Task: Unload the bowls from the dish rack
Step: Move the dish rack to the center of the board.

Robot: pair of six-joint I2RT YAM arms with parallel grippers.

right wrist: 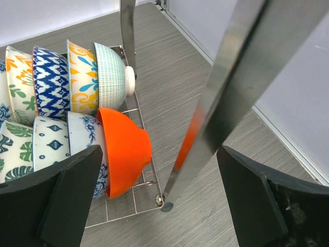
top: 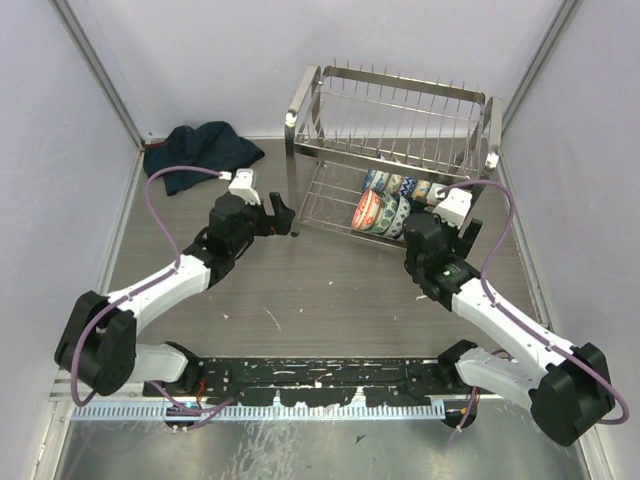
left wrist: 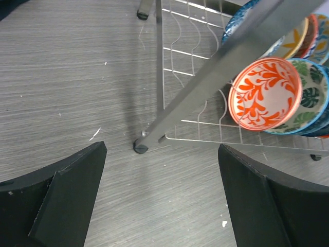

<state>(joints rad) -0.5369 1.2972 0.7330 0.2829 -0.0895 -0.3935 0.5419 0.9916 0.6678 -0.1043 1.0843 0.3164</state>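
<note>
Approach stage of the unloading, with every bowl in view standing in the dish rack (top: 400,82). The bowls (top: 393,203) sat on edge in two close rows on the lower tier, toward the rack's right end, under the tier of upright prongs. The left gripper (left wrist: 162,154) hung over the table (top: 330,290) just outside the rack's near left foot (left wrist: 140,147), its fingers spread wide around nothing. An orange-and-white patterned bowl (left wrist: 264,92), the end piece of a row, faced it from behind a slanting frame tube (left wrist: 231,56). The right gripper (right wrist: 159,154) was equally wide and unloaded at the near right corner, where a plain orange bowl (right wrist: 126,149) closed the nearer row. Judged from these positions, no bowl had been gripped, and the plain orange one was the likeliest first pick for the right arm. That move would call for passing the corner post (right wrist: 231,87), setting one finger inside the rim and one outside, closing, and drawing the bowl out sideways beneath the upper tier without dragging its neighbours. The count of bowls could not be fixed, since they overlapped and the left edge of the right wrist view cut several off. The corner post appeared only as a blurred bar hiding part of the floor behind it. From overhead the right fingers were largely lost under the wrist camera. A dark blue cloth (top: 200,150) lay crumpled at the far left corner, well apart from the rack.
</note>
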